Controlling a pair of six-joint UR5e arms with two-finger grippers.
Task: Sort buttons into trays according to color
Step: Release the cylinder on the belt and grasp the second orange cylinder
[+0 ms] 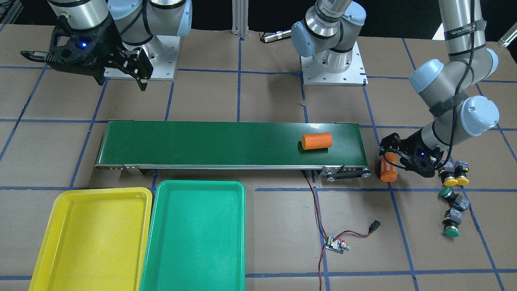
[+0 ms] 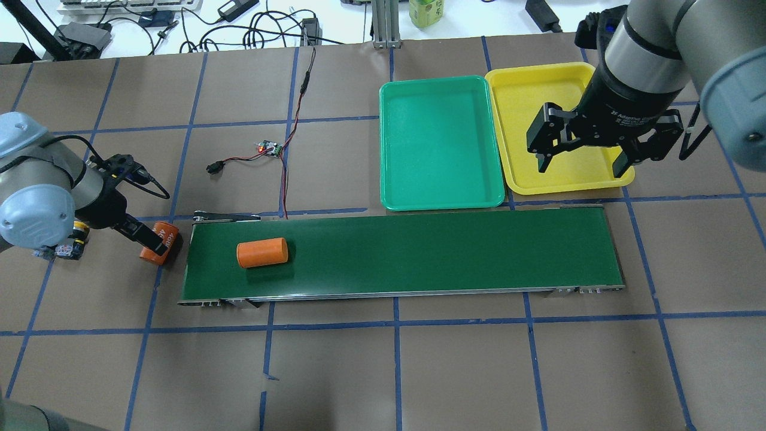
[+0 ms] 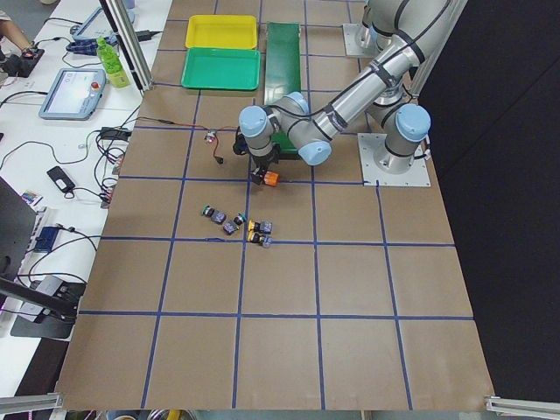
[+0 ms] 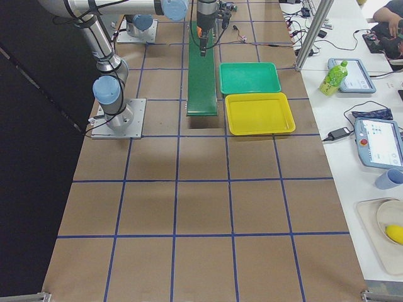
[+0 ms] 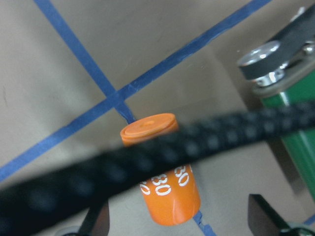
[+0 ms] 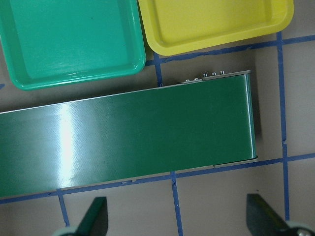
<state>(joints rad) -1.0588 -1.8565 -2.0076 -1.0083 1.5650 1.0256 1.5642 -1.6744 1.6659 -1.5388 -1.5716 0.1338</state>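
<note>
Two yellow-capped buttons (image 1: 455, 179) and two green-capped buttons (image 1: 446, 193) lie loose on the table at the robot's far left, beside my left arm; the exterior left view shows the group (image 3: 236, 223) too. The yellow tray (image 1: 60, 210) and the green tray (image 1: 194, 242) lie empty side by side along the conveyor. My left gripper (image 1: 387, 160) is open, low at the belt's end, its fingers on either side of an orange cylinder (image 5: 162, 182) lying on its side without touching it. My right gripper (image 2: 581, 164) is open and empty, high over the conveyor's other end.
A long dark-green conveyor belt (image 1: 226, 141) crosses the table's middle with a second orange cylinder (image 1: 316, 141) lying on it near the left arm's end. A small circuit board (image 1: 336, 244) with red and black wires lies between the green tray and the buttons.
</note>
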